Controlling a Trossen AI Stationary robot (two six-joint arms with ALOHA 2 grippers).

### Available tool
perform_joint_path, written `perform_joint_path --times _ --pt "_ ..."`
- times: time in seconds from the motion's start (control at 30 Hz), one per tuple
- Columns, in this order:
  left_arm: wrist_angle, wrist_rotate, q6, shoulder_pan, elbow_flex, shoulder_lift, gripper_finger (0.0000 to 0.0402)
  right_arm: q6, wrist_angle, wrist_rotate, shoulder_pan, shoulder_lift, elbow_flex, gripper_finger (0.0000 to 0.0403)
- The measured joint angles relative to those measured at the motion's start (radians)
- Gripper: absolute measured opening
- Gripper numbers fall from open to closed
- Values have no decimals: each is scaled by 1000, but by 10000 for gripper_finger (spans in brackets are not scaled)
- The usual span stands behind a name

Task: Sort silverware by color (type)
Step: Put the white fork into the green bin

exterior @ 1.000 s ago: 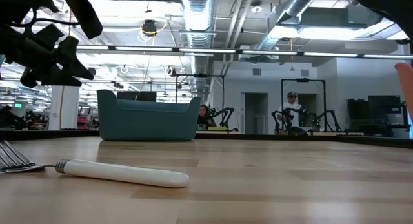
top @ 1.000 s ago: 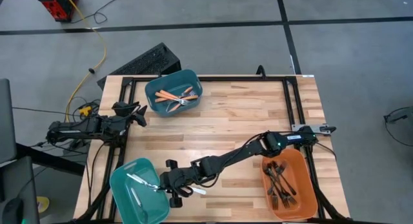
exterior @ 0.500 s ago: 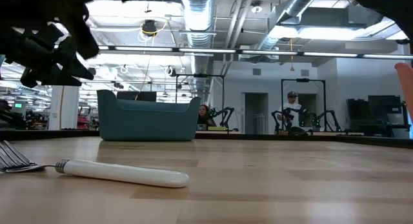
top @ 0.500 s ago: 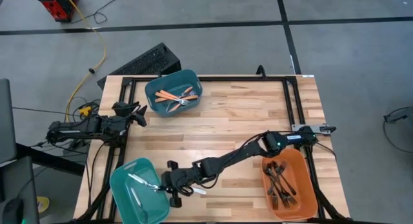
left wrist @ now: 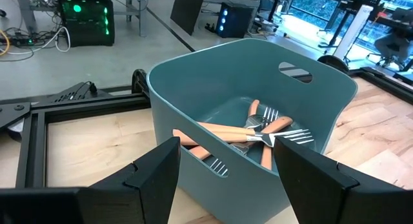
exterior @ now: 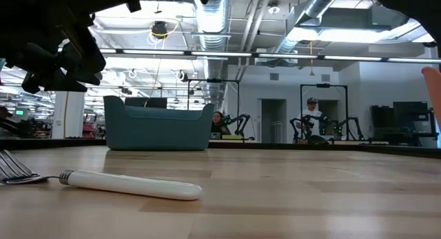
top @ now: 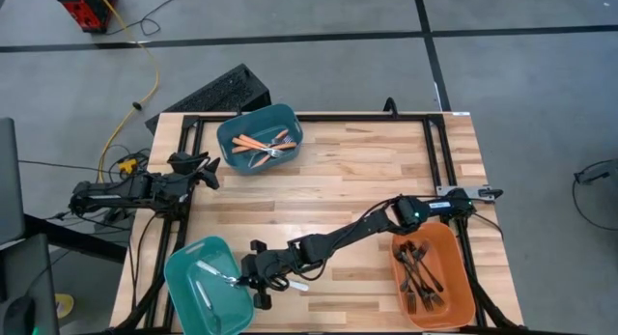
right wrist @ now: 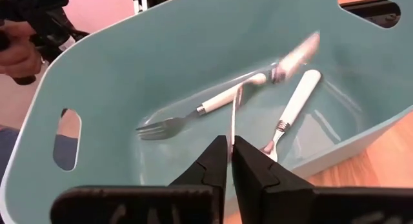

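The right gripper (right wrist: 230,161) hovers over the near teal bin (right wrist: 161,62), jaws barely parted, gripping a white-handled fork. Beyond the jaws, 2 white-handled forks (right wrist: 213,104) lie in the bin; the gripped one, blurred, is above them. The left gripper (left wrist: 222,172) faces the far teal bin (left wrist: 193,75), jaws wide apart and holding nothing.

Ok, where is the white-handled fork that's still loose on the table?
The white-handled fork lies flat on the wood near the table's front edge in the high view, just right of the front teal bin, under the right arm.
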Motion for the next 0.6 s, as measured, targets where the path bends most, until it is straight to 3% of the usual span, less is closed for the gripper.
perform_joint_path --times 0.43,0.6 --pt "0 -1 0 0 0 0 235 -72 24 -15 -1 0 3 62" --pt "0 6 0 0 0 0 235 -137 23 -31 -3 -1 66 62"
